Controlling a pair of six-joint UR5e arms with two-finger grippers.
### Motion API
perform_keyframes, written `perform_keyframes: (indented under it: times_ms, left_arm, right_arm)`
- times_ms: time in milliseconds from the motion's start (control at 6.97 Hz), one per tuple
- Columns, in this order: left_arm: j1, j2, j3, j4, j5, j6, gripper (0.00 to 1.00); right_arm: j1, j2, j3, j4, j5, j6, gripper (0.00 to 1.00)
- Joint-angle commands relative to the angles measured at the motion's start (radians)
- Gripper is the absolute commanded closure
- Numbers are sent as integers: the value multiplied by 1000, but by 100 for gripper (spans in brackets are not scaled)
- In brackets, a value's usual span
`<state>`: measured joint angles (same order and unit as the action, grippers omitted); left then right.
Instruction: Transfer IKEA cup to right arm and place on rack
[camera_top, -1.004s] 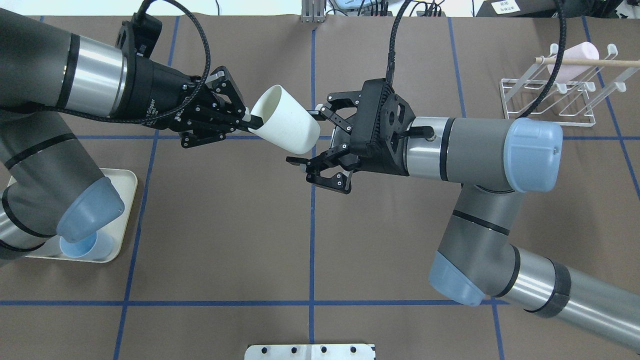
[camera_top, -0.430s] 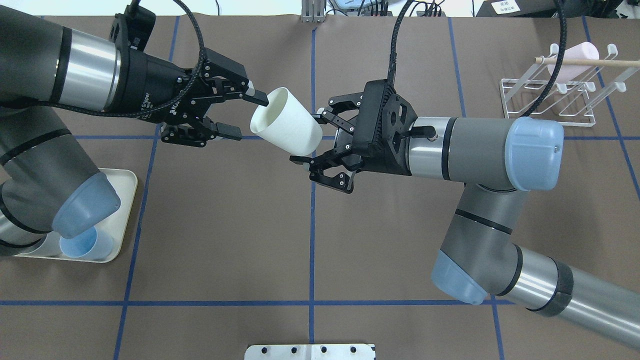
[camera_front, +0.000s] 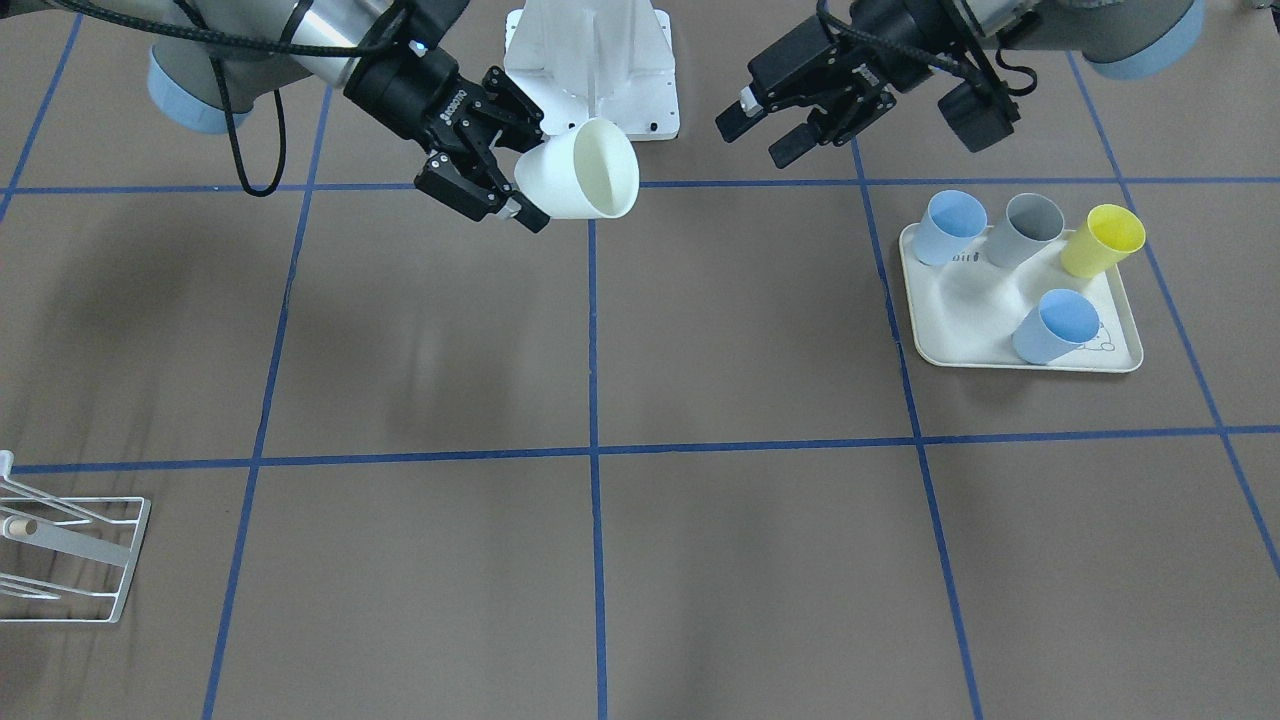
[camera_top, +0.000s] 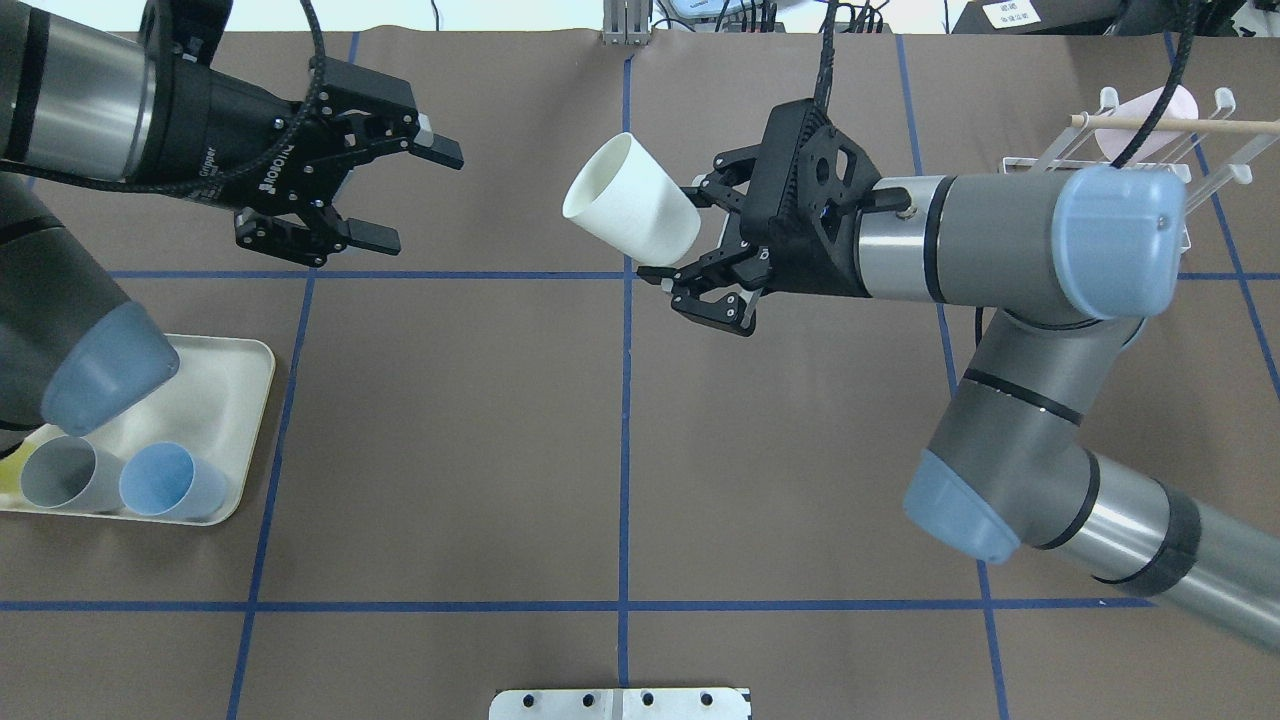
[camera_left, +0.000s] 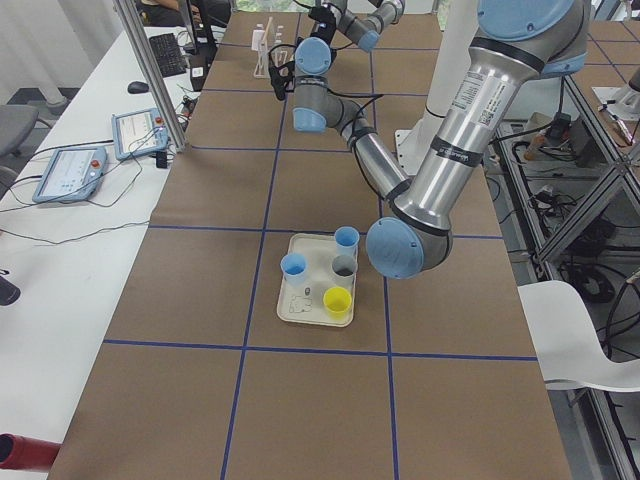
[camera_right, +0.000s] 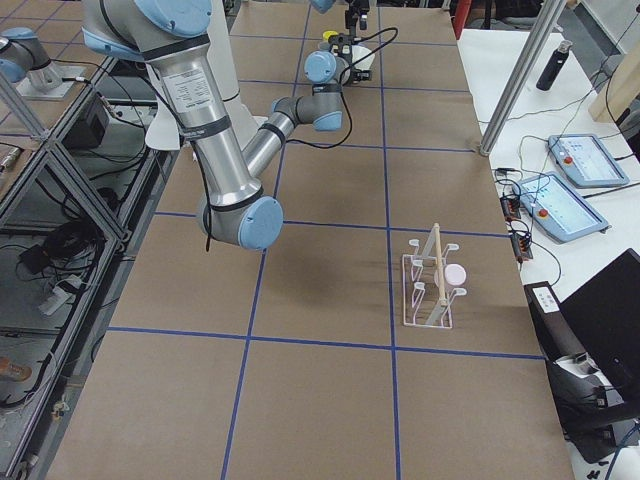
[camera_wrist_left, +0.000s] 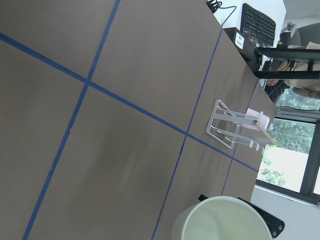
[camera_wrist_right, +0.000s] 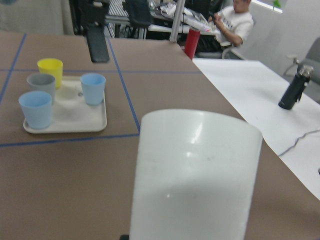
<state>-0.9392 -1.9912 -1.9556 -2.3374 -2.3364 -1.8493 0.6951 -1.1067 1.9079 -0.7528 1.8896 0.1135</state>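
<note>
Right claw (camera_top: 678, 236) clamped on the base of the white cup (camera_top: 630, 212). Cup aloft over mid-desk (camera_top: 450, 450), tilted, mouth toward the left claw (camera_top: 418, 197). Left claw spread wide, holding nothing, well apart from the cup's rim, bare brown desk below the gap.

Rack (camera_top: 1022, 165) at far right, partly behind the right arm in the overhead view. Right side view shows it whole, a pink cup (camera_right: 456, 274) on its prongs, open desk around it.

Tray (camera_top: 250, 395) at left. Overhead shows a grey cup (camera_top: 62, 474), a blue cup (camera_top: 160, 482) and part of a yellow cup, with the left arm covering the rest. Front view adds a second blue cup (camera_front: 1058, 326).
</note>
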Motion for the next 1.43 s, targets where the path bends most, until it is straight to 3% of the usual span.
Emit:
perform_keyframes:
  times_ms: [0, 143, 430, 717, 1004, 1291]
  left_arm:
    - [-81, 160, 3, 9, -41, 289, 0]
    - [-101, 223, 3, 50, -41, 455, 0]
    - [-165, 351, 1, 96, -41, 749, 0]
    - [-283, 469, 7, 180, -41, 1129, 0]
    - [-314, 486, 6, 234, -40, 1233, 0]
    - [-314, 497, 0, 233, -40, 1233, 0]
  right_arm:
    - [249, 4, 28, -288, 217, -9, 81]
    - [335, -10, 20, -295, 218, -147, 81]
    - [464, -30, -1, -481, 172, -446, 84]
    - [494, -79, -10, -575, -64, -844, 84]
    - [585, -178, -41, -576, -125, -1172, 84]
    - [633, -208, -107, -565, -278, -1507, 84]
